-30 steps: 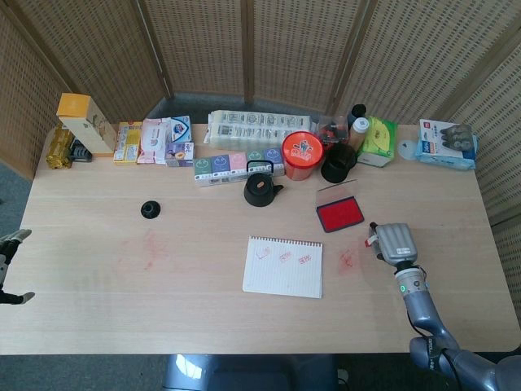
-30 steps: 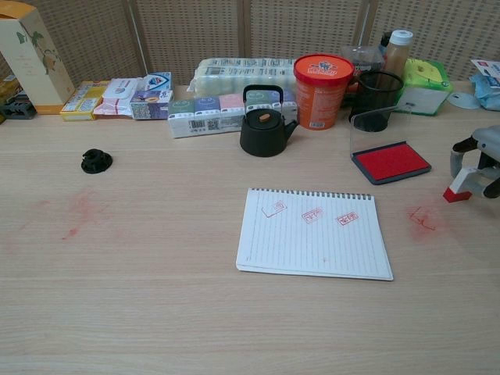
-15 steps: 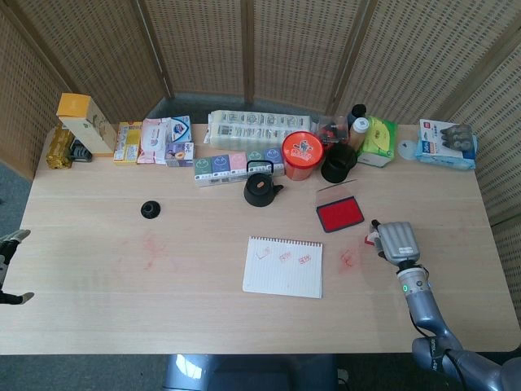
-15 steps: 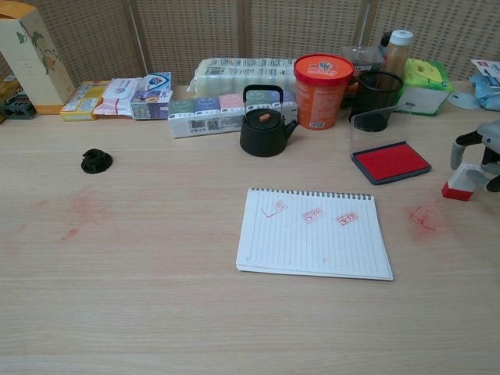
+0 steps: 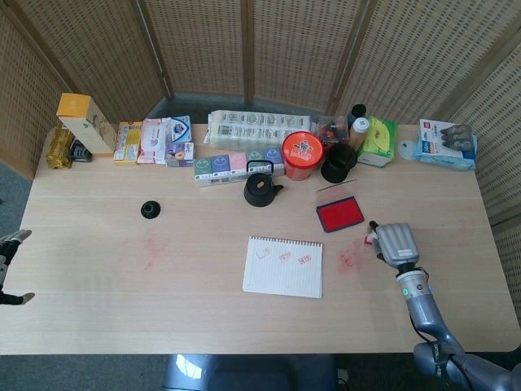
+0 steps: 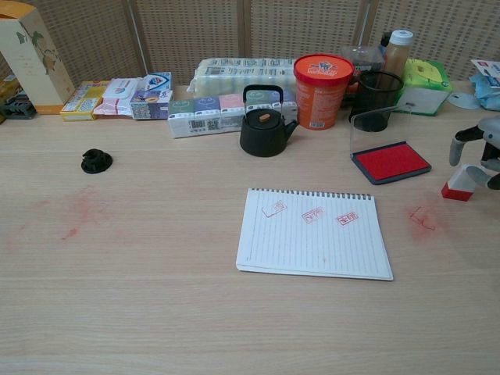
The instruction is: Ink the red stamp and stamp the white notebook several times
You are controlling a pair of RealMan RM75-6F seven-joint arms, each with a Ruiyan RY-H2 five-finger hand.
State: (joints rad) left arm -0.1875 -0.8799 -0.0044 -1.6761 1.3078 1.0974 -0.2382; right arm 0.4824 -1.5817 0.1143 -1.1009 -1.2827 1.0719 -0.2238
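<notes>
Nearest on the pale wooden bench (image 6: 156,312) lies the white spiral-bound lined notebook (image 6: 312,234), flat, with three red imprints in a row near its top edge and the lower lines bare. To its right a red ink smear (image 6: 422,220) stains the wood.

Beyond that, at the right edge, the grey right hand (image 6: 478,156) has its fingers curved down around the small red-and-white block stamp (image 6: 458,186), which seems to sit on or just above the bench; whether the hand grips it or has let go cannot be told. The left hand (image 5: 10,265) shows only at the far left edge, fingers apart, holding nothing.

Just behind lies the open red ink pad in its dark tray (image 6: 390,162), lid upright.

To do this step well, the stamp should stay level and land flat on the pad, then be pressed squarely on a bare line below the existing marks, clear of the smear.
</notes>
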